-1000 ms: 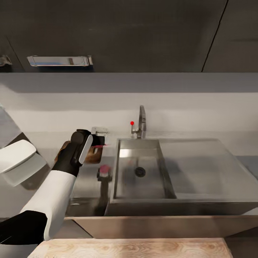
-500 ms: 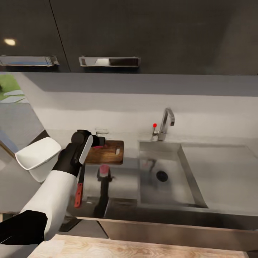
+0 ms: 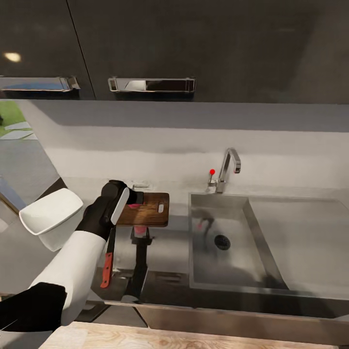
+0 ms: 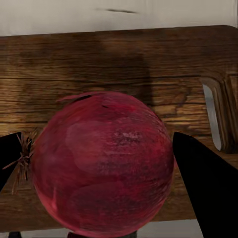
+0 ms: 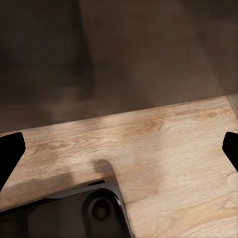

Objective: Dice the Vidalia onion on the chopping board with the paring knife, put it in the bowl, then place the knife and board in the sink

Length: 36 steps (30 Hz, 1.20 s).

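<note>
The left gripper holds the Vidalia onion between its two dark fingers, one on each side of the ball, above the chopping board. In the left wrist view the red, faintly streaked ball sits in front of the board's wood grain, with the slot handle off to one side; whether the onion touches the board cannot be told. The board lies on the countertop just beside the sink, on the side away from the drainboard, its slot end nearest the basin. The paring knife lies on the countertop nearer the robot than the board, red-orange handle toward the robot, partly hidden by the left forearm. The bowl stands beyond the knife, further from the sink than the board. The tap with its red knob rises behind the basin, whose round drain is visible. The right gripper has its fingertips spread wide apart with nothing between them, over a pale wooden surface
</note>
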### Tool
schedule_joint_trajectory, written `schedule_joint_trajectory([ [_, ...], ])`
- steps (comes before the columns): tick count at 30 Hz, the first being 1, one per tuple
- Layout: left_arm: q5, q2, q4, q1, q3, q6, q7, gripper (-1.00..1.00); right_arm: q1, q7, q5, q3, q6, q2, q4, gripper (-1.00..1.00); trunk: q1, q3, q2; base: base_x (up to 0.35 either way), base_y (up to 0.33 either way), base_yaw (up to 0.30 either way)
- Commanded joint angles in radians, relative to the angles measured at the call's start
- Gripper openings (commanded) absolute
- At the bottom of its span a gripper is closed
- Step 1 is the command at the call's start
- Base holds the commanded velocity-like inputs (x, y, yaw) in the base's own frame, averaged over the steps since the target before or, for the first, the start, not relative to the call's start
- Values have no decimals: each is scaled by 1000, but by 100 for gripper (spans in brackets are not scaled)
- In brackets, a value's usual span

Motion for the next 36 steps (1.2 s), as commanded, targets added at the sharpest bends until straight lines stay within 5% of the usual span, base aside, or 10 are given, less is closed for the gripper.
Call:
schedule_joint_trajectory([
  [1, 10, -1, 3, -1, -2, 3, 9, -100, 0, -3, 8, -4, 0, 1, -2, 100, 1, -2, -2, 0, 0, 0],
  [36, 10, 1, 49, -1, -2, 1, 9, -100, 0, -3, 8, -3, -1, 1, -2, 100, 1, -2, -2, 42, 0, 0],
])
